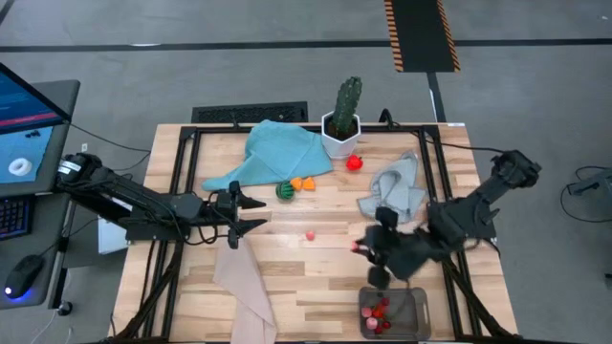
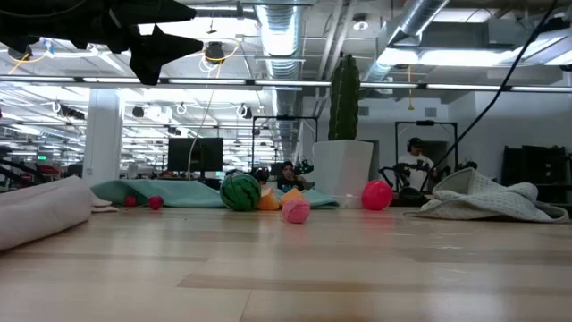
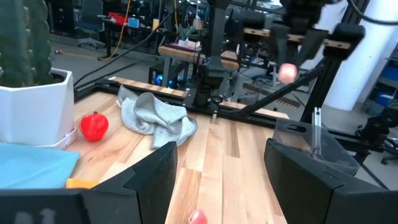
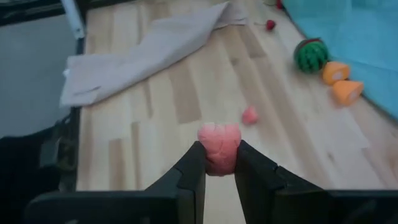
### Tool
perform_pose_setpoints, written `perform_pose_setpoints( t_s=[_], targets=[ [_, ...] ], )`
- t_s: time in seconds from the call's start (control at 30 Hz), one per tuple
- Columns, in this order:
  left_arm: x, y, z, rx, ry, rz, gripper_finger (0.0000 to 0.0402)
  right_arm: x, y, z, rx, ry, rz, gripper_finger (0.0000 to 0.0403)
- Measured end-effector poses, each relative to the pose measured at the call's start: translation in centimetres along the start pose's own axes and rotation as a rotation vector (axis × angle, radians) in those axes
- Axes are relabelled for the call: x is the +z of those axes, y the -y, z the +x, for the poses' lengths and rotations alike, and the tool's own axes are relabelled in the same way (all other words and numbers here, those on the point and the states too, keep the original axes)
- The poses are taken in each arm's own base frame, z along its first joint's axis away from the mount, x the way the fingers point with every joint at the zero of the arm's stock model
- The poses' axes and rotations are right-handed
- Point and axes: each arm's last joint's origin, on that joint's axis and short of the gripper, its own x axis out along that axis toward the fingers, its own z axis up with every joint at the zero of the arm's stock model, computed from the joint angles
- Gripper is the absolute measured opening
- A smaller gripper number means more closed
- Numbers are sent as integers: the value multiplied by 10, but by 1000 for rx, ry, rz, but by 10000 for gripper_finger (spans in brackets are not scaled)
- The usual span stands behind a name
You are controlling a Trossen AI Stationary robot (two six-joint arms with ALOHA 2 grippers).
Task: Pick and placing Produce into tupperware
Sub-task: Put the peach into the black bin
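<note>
From above: right gripper (image 1: pixel 360 247) moving over the table right of its middle, behind and left of the tupperware (image 1: pixel 419 304) at the front right corner; left gripper (image 1: pixel 260 213) waiting mid-table. Right wrist: fingers pinching a pink produce piece (image 4: pixel 219 144). Left wrist: own fingers (image 3: pixel 149 177) spread, empty

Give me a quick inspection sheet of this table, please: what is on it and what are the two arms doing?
Surface: wooden table.
Job's things: clear tub at the near edge holds red and pink pieces; striped green ball, orange pieces, a red fruit and a pink piece lie loose.
Clutter: cactus in a white pot, teal cloth, grey cloth, beige cloth.
Grippers: right gripper pinches a pink fruit in its fingers above the table; left gripper open, empty.
Cables: black leads along the frame.
Surroundings: a laptop beside the table, a person seated far behind.
</note>
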Motion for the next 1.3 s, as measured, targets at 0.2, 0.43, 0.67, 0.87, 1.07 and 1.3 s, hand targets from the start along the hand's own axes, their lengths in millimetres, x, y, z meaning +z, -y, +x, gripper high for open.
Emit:
perform_pose_setpoints(
  t_s=[0.2, 0.43, 0.67, 0.87, 1.07, 1.3],
  targets=[
    [0, 0, 0, 1, -3, 1, 230, -42, -25, -6, 49, -18, 27, 93],
    [-1, 0, 0, 2, -6, 2, 230, -95, -49, -6, 205, -12, 179, 93],
    [-1, 0, 0, 5, -6, 3, 230, -139, -63, 11, 226, -77, 302, 93],
    [-1, -1, 0, 13, -4, 2, 230, -154, -74, 44, 191, -177, 348, 112],
    [-1, -1, 0, 14, -4, 2, 230, -149, -72, 57, 206, -243, 376, 193],
    [-1, -1, 0, 13, -7, 3, 230, -135, -64, 58, 229, -236, 335, 263]
  ],
)
